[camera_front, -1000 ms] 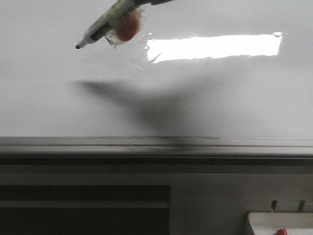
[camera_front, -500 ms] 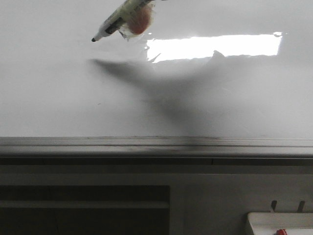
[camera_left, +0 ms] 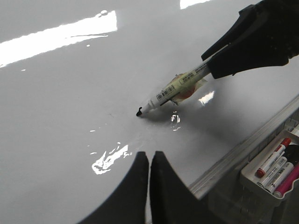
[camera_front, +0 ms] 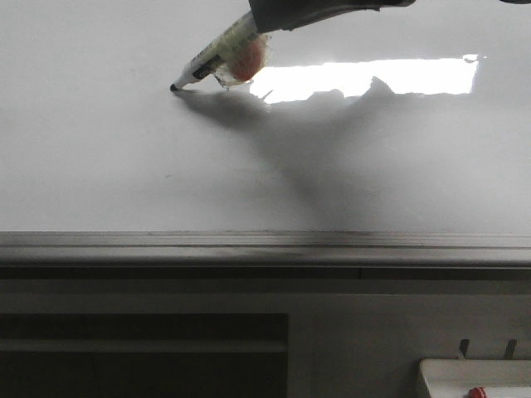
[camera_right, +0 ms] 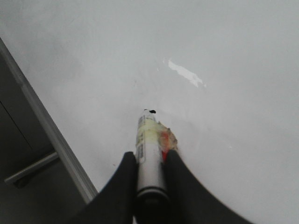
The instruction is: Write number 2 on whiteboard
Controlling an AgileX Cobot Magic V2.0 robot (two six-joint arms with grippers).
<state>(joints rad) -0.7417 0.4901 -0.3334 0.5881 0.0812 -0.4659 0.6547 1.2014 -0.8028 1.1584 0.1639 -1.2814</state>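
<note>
— What have you got at the right end effector [camera_right: 148,161]?

— From my station I see its two dark fingers clamped on a white-barrelled marker [camera_front: 217,51] with a black tip and a clear tape wad with an orange patch stuck to its side. In the front view the marker slants down to the left, and its tip looks to be touching the large glossy white whiteboard [camera_front: 99,166]; tip and shadow meet at that spot.

— Any ink down yet?

— I see only a tiny black start of the number 2 on the board, beside the black tip itself.

— And the left end effector [camera_left: 149,163]?

— Its dark fingers are pressed together with nothing between them, held off the board and below the marker tip in its own wrist view.

— What else is around?

— A bright rectangular light reflection [camera_front: 365,79] lies on the board just right of the marker. The grey metal bottom rail [camera_front: 265,247] runs under the board. A white tray [camera_left: 271,175] near the rail holds spare markers, one with a red cap.
</note>
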